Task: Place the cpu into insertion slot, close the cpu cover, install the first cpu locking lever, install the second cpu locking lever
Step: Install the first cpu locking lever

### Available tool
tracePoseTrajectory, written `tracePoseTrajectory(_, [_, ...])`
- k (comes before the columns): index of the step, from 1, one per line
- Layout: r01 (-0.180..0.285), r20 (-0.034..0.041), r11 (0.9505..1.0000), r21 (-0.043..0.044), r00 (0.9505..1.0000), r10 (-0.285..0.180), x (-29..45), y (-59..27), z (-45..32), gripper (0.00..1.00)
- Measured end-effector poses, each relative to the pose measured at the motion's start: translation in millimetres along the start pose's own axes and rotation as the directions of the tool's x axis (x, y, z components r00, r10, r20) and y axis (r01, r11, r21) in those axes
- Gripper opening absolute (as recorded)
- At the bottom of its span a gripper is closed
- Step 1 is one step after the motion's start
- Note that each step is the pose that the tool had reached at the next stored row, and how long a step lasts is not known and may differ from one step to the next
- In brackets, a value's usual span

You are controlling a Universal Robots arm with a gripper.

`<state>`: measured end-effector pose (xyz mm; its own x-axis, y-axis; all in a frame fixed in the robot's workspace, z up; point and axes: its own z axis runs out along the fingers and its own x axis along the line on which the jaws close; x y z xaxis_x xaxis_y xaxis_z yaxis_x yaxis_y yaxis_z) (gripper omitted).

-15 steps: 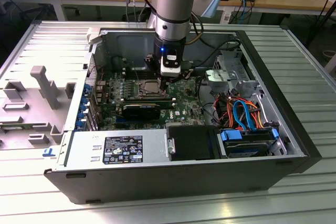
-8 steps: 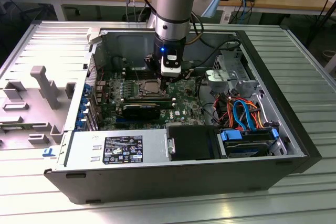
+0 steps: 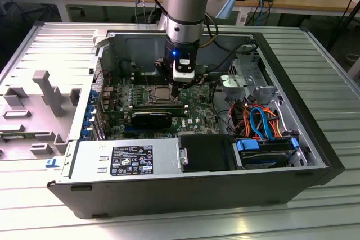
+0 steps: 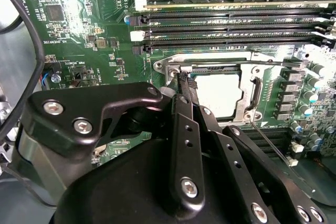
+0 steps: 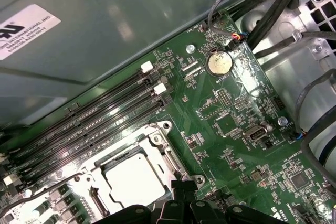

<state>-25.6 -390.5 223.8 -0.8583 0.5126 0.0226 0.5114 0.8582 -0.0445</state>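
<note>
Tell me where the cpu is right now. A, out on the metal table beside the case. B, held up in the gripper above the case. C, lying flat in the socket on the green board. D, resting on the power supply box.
C: in the second wrist view the cpu lies flat on the green board, framed by the cpu cover, with the gripper at the frame's edge.

So the cpu sat in the insertion slot with the cpu cover framing it, memory slots just beside, the end effector right at the cover's corner, all on the motherboard inside the case on the counter.
</note>
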Motion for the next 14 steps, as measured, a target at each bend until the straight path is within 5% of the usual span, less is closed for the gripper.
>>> tracePoseTrajectory(14, [0.013, 0.0006, 0.9999, 0.0003, 0.9999, -0.013, 0.0, 0.0, 0.5, 0.11])
